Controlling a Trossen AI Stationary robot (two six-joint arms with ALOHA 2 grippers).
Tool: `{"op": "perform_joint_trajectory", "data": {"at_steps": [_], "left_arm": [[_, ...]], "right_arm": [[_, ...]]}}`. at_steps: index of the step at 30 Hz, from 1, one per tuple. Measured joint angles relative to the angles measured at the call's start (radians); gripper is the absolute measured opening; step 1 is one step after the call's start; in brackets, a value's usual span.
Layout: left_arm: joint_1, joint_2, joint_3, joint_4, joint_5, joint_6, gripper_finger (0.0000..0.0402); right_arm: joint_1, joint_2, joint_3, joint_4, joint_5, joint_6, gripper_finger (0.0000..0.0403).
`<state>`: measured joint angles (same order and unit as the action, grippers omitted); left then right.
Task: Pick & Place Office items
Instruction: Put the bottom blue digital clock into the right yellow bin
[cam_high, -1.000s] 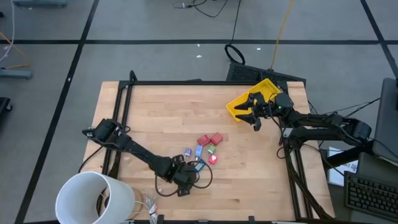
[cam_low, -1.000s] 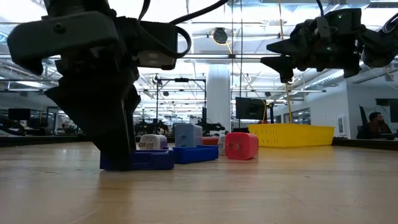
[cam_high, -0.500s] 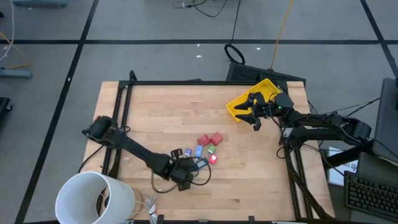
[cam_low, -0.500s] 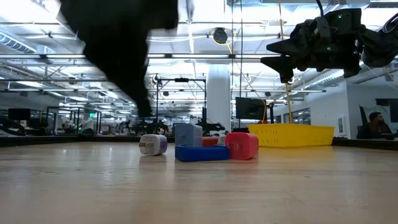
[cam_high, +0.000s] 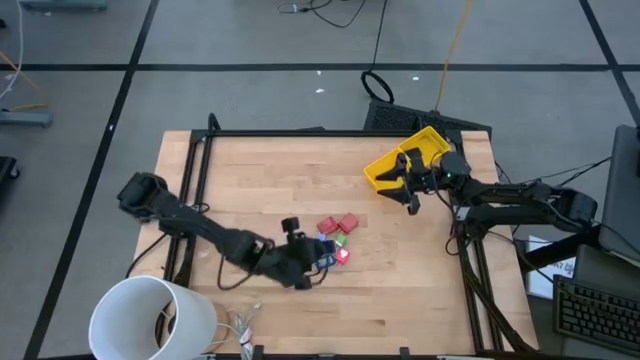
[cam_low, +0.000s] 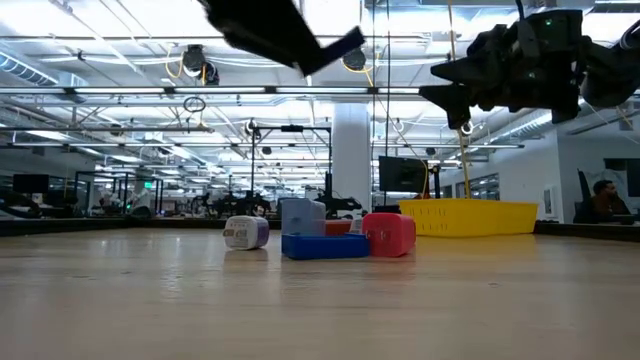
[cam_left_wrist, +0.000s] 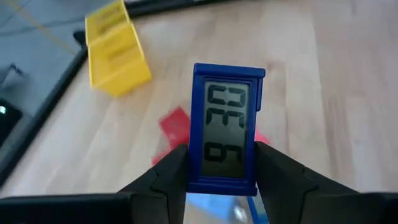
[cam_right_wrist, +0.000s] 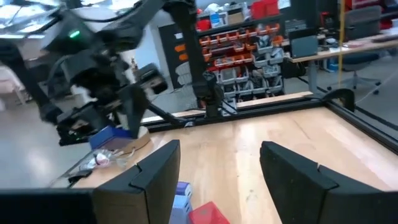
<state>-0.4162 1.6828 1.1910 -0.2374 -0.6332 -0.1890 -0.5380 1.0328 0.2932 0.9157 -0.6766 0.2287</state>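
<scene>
My left gripper (cam_left_wrist: 221, 183) is shut on a blue-framed rectangle with a grey number display (cam_left_wrist: 227, 127), raised over the table's near middle (cam_high: 312, 262). In the low view only its dark arm (cam_low: 280, 35) shows, high up. The other office items lie in a cluster beyond it: red blocks (cam_high: 343, 222), a green bit (cam_high: 339, 240), a bright pink-red bit (cam_high: 343, 254) and a blue piece (cam_high: 320, 243). Seen low, they are a red block (cam_low: 388, 234), a flat blue rectangle (cam_low: 325, 245) and a small pale piece (cam_low: 246, 232). My right gripper (cam_high: 405, 182) hangs open above the yellow bin (cam_high: 400, 160). My left gripper pinches the blue-framed rectangle between its two fingers (cam_left_wrist: 165, 177), one on each long side near the lower end (cam_left_wrist: 221, 180). The rest of the rectangle sticks out beyond the fingertips, display toward the wrist camera. It is lifted clear of the table.
The long yellow bin (cam_low: 468, 216) lies at the table's far right corner, under the right gripper (cam_low: 460, 95). A big white cylinder (cam_high: 150, 318) stands off the near left corner. A black frame (cam_high: 190, 180) runs along the table's left and far edges. Bare wood lies left and near.
My left gripper, shut on the blue-framed rectangle, has risen from the table and tipped toward the yellow bin. The rectangle went from lying flat on the wood to being lifted clear. The other pieces and the right arm stayed where they were.
</scene>
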Motion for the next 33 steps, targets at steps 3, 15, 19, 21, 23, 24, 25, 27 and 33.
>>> {"op": "perform_joint_trajectory", "data": {"at_steps": [3,15,19,21,23,24,25,27,33], "left_arm": [[0.068,-0.001,-0.043,0.159,0.089,0.098,0.0154],[0.321,-0.001,-0.24,0.812,0.463,0.285,0.0154],[0.37,-0.001,-0.273,0.941,0.566,0.285,0.0158],[0.381,-0.002,-0.273,0.969,0.601,0.287,0.0161],[0.384,-0.002,-0.273,0.985,0.609,0.296,0.0161],[0.384,-0.002,-0.273,0.99,0.609,0.301,0.0159],[0.384,-0.002,-0.273,0.992,0.609,0.303,0.0156],[0.384,-0.002,-0.273,0.992,0.609,0.304,0.0154],[0.381,0.007,-0.273,0.999,0.61,0.304,0.0163]], "right_arm": [[0.049,0.0,0.0,-0.002,-0.001,-0.065,0.021],[0.261,0.0,0.0,-0.093,0.36,-0.354,0.0232],[0.303,0.0,0.0,-0.04,0.428,-0.309,0.026],[0.326,0.008,0.0,-0.002,0.446,-0.273,0.0272],[0.352,0.019,0.0,0.038,0.466,-0.25,0.0282],[0.367,0.026,0.0,0.067,0.47,-0.237,0.0287],[0.384,0.037,0.0,0.105,0.472,-0.226,0.0291],[0.423,0.063,0.003,0.168,0.471,-0.212,0.0296],[0.532,0.149,0.034,0.27,0.584,-0.313,0.0294]]}}
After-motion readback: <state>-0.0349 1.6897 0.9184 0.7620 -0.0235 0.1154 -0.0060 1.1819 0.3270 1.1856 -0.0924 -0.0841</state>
